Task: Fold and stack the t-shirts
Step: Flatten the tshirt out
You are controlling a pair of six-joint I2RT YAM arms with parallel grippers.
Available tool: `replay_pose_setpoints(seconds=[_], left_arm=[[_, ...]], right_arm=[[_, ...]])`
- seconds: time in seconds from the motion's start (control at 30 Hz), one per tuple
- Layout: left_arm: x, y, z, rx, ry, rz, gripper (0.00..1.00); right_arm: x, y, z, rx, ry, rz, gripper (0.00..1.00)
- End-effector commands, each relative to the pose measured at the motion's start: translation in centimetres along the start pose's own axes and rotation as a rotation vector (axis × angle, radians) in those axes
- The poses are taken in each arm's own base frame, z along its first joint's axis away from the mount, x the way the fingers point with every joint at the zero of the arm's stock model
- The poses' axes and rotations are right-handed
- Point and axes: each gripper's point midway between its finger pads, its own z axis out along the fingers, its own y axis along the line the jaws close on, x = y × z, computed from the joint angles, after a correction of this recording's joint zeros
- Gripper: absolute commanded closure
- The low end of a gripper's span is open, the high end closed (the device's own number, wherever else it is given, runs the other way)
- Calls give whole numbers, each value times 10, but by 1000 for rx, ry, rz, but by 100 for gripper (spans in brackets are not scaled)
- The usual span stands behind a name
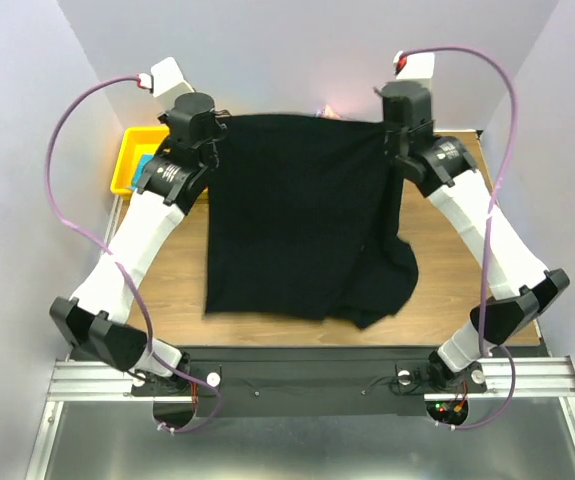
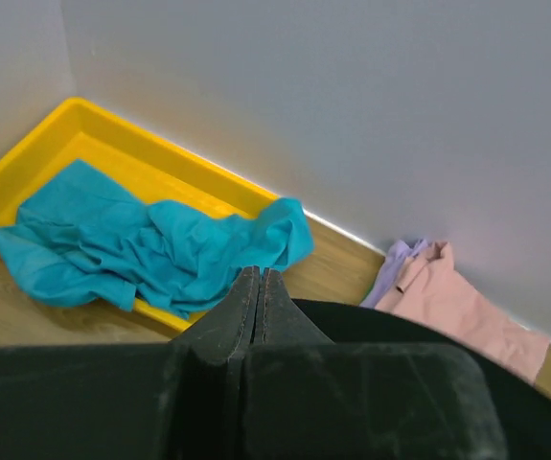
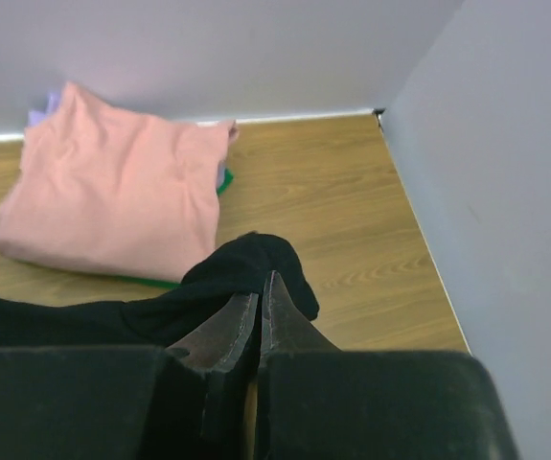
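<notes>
Both claws are pressed together on cloth right now. Our left claw (image 2: 260, 287) has its fingers closed flat against each other, pinching one top corner of the black t-shirt (image 1: 302, 220). Our right claw (image 3: 259, 305) is clamped on the other top corner, where a lump of black cloth bunches over its fingertips.

From the top view we see the shirt's upper edge pulled fairly straight between the two claws at the far side of the tabletop (image 1: 172, 290). The rest drapes toward the near edge, and the lower right part is rumpled and doubled over on itself.

Past the left claw, we've got the teal t-shirt (image 2: 131, 244) crumpled in the yellow bin (image 2: 83, 134) in the far left corner, spilling over the bin's near rim.

Past the right claw, the salmon-pink t-shirt (image 3: 112, 196) lies folded on a small stack. A sliver of the green t-shirt (image 3: 146, 281) shows under its near edge, and a bit of the lavender t-shirt (image 2: 395, 259) pokes out at the far side.
</notes>
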Motion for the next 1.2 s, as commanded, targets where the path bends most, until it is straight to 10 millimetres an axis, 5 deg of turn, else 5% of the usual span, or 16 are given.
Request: replay_pose_setpoints(seconds=[0.0, 0.03, 0.1, 0.2, 0.3, 0.43, 0.53, 0.7, 0.8, 0.9, 1.03, 1.07, 1.1, 1.17], left_arm=[[-135, -6, -70, 171, -261, -241, 100], [-152, -6, -82, 199, -281, -258, 100], [-172, -10, -108, 299, -296, -270, 100], [-191, -2, -137, 359, -324, -302, 100], [-215, 10, -197, 526, -362, -342, 100], [-222, 19, -247, 692, -372, -379, 100], [-231, 27, -285, 804, -390, -397, 100], [-256, 35, -341, 959, -444, -397, 100], [-265, 40, -348, 952, -474, -392, 100], [-259, 40, -328, 878, -466, -394, 100], [-223, 38, -263, 688, -409, -385, 100], [-193, 35, -233, 623, -355, -356, 100], [-182, 44, -206, 503, -355, -374, 100], [-128, 50, -154, 348, -284, -333, 100]], right_arm=[[-130, -61, -66, -87, -330, 295, 99], [-142, -57, -75, -159, -364, 306, 99], [-172, -80, -118, -275, -469, 377, 100], [-181, -87, -149, -400, -507, 438, 99], [-187, -121, -249, -724, -661, 475, 99], [-177, -138, -326, -992, -775, 446, 99], [-168, -142, -367, -1156, -814, 416, 100], [-174, -171, -402, -1199, -906, 436, 100], [-181, -181, -398, -1138, -927, 460, 100], [-182, -174, -377, -1071, -901, 449, 100], [-162, -141, -306, -890, -751, 409, 99], [-145, -120, -275, -844, -667, 391, 99], [-136, -111, -256, -799, -622, 384, 99], [-116, -97, -210, -658, -537, 373, 99]])
